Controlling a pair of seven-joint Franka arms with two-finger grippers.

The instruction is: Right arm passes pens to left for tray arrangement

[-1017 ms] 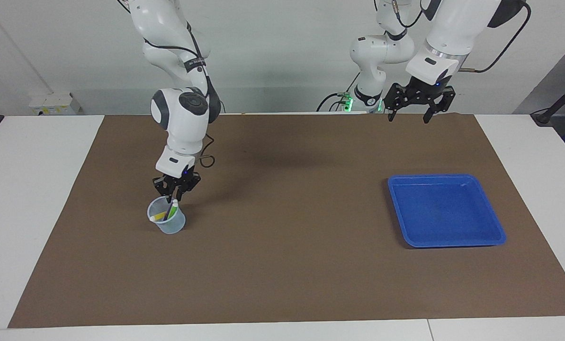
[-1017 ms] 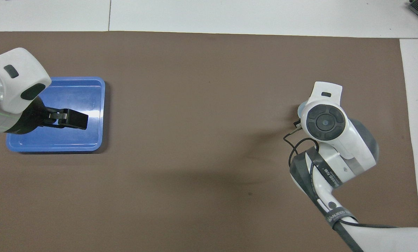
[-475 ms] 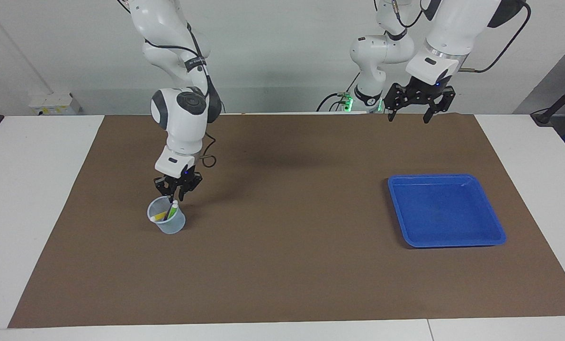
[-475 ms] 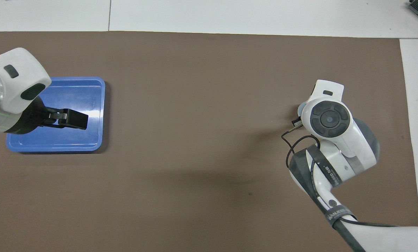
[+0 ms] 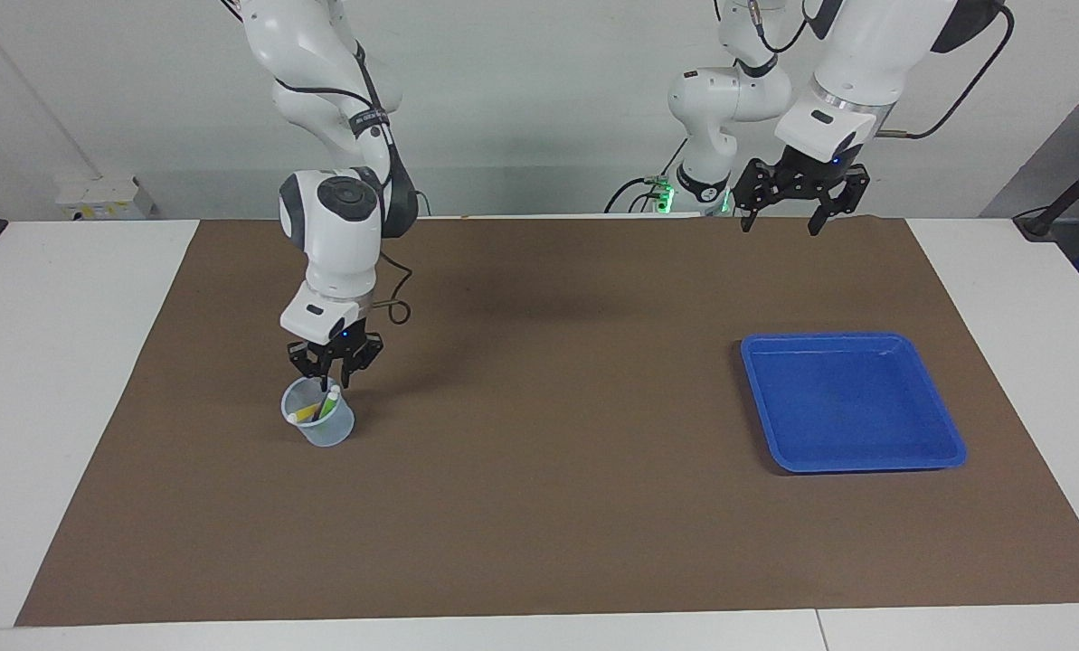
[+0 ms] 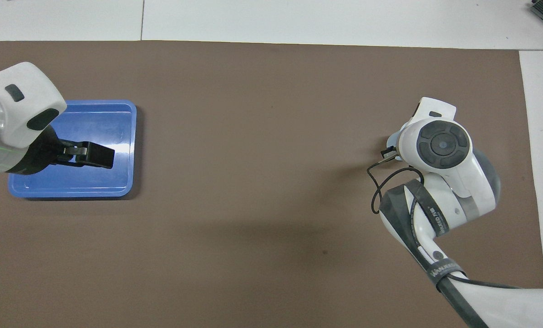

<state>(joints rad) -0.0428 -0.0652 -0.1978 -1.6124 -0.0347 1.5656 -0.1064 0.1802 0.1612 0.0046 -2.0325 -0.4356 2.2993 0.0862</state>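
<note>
The first pick is not yet in hand. The right gripper (image 5: 333, 368) hangs just above the cup (image 5: 318, 423), fingers narrowly parted around the green pen's (image 5: 330, 400) whitish tip; the yellow pen (image 5: 304, 413) leans beside it. Next it must close and lift straight up. Since half a second ago its wrist has swung toward its own end. Well apart, the left gripper (image 5: 792, 201) waits wide open over the mat (image 5: 539, 506), with the empty tray (image 5: 951, 448) below it.

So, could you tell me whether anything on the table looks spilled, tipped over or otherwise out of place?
Nothing stands out. The cup stands upright with the pens leaning inside it, right gripper just above them. The tray lies flat and empty on the brown mat. The left gripper waits, raised.
</note>
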